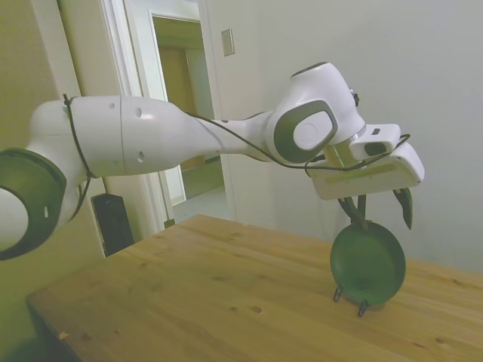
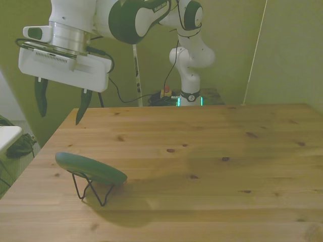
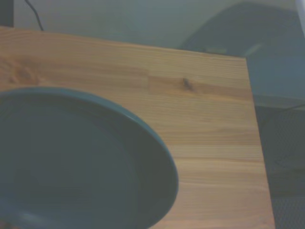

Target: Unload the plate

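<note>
- My gripper (image 2: 62, 108) hangs wide open, empty, above the plate (image 2: 91, 169).
- The plate looks stiff, smooth and slippery; I'd pinch its raised upper rim, lifting it off the wire stand (image 2: 91, 189).

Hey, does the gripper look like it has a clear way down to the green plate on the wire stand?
Probably yes. The gripper is open above the plate, which leans on the wire stand. Nothing else on the table sits between them.
</note>
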Action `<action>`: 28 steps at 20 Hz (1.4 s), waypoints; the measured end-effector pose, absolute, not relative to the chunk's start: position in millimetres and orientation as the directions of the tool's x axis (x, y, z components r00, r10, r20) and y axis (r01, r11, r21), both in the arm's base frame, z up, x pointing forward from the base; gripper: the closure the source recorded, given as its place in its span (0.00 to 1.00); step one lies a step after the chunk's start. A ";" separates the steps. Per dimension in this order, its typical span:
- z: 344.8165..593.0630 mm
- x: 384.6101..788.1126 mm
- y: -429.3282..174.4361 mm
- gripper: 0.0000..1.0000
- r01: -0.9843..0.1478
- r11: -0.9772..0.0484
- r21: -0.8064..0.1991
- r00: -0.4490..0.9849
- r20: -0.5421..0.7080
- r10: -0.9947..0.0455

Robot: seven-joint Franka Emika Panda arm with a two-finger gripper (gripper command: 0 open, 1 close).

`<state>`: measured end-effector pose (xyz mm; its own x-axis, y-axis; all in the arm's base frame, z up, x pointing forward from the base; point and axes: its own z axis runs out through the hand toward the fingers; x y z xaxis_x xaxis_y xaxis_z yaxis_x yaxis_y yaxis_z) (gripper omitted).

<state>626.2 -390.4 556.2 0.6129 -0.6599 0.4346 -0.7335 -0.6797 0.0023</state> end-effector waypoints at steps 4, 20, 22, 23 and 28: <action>550.7 641.6 -400.7 0.00 -0.714 -0.699 0.032 0.644 0.422 -0.638; 518.6 694.7 -395.3 0.00 -0.570 -0.817 0.087 0.749 0.464 -0.473; 519.9 696.6 -392.5 0.00 -0.529 -0.842 0.103 0.775 0.463 -0.431; 521.0 697.3 -391.2 0.00 -0.508 -0.854 0.112 0.788 0.462 -0.408; 521.3 697.0 -392.2 0.00 -0.400 -0.901 0.170 0.847 0.445 -0.291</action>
<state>697.0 -392.2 521.3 0.8466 -0.2915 0.4454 -0.3997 -0.9007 0.1702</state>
